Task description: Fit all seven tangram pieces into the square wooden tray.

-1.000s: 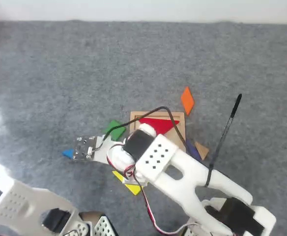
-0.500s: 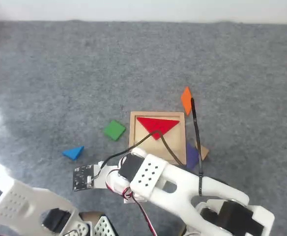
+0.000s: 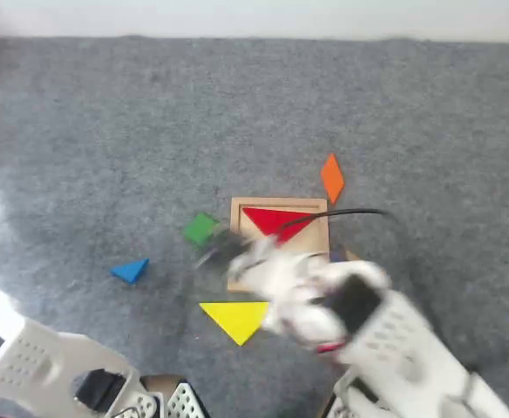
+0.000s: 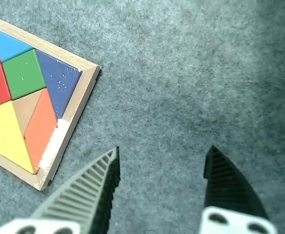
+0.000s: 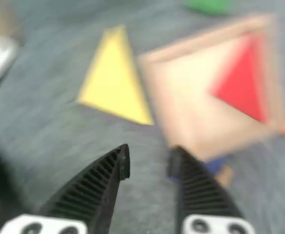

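The square wooden tray [image 3: 311, 246] lies mid-carpet with a red triangle [image 3: 276, 221] in its far half. Around it lie an orange parallelogram [image 3: 332, 178], a green square [image 3: 200, 228], a small blue triangle [image 3: 131, 271] and a big yellow triangle [image 3: 235, 319]. My right arm [image 3: 333, 305] is a blur over the tray's near side. My right gripper [image 5: 150, 163] is open and holds nothing, hovering near the yellow triangle [image 5: 115, 78] and the tray [image 5: 191, 112]. My left gripper [image 4: 162, 165] is open over bare carpet.
A second wooden tray [image 4: 86, 80], filled with coloured pieces, lies on the carpet beside my left gripper. A purple piece [image 5: 213, 165] and a tan piece [image 5: 224, 176] peek out past the tray's corner. The left arm's white base [image 3: 54, 374] sits at the near left.
The right arm has swung from the left of the tray back toward the right and near side, and is blurred. The yellow triangle it covered now lies in plain sight.
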### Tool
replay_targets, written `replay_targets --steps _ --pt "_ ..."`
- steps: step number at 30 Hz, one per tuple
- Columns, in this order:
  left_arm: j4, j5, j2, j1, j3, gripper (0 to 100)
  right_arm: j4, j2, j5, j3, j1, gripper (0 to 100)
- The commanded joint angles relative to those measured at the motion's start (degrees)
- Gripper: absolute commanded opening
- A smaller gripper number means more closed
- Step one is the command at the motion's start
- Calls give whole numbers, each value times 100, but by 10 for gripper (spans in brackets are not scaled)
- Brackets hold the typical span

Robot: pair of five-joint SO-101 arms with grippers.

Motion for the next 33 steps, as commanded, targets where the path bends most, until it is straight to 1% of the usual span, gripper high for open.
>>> replay_targets --steps 1,3,5,9,12,17,19,23,27,30,33 --pt "343 -9 -607 70 -224 276 -620 -1297 97 949 1736 78" --pt "571 -9 -879 123 -198 276 -857 -1947 97 1732 1991 94" --pt "774 -9 -1125 185 -145 276 -1033 -2642 123 2453 2062 99" --pt "1064 -9 -1653 378 136 276 -1323 -4119 132 3297 2281 98" --pt "1081 149 -2189 519 514 276 -1349 -5007 141 4062 2466 101" --pt "1064 229 -3200 844 1288 276 -1886 -4725 114 5152 2967 102" --pt "1064 229 -3569 1002 1648 276 -2044 -4760 105 5301 3196 102" --pt "1055 237 -4141 1284 2237 276 -1938 -4884 123 5292 3688 102" --pt "1046 308 -4519 1336 2633 276 -1631 -4884 132 5292 4022 102" --pt "1046 440 -4703 1433 2826 276 -954 -4884 132 5292 4101 98" --pt "1046 440 -4862 1600 3116 276 -954 -4875 123 5292 4101 99"
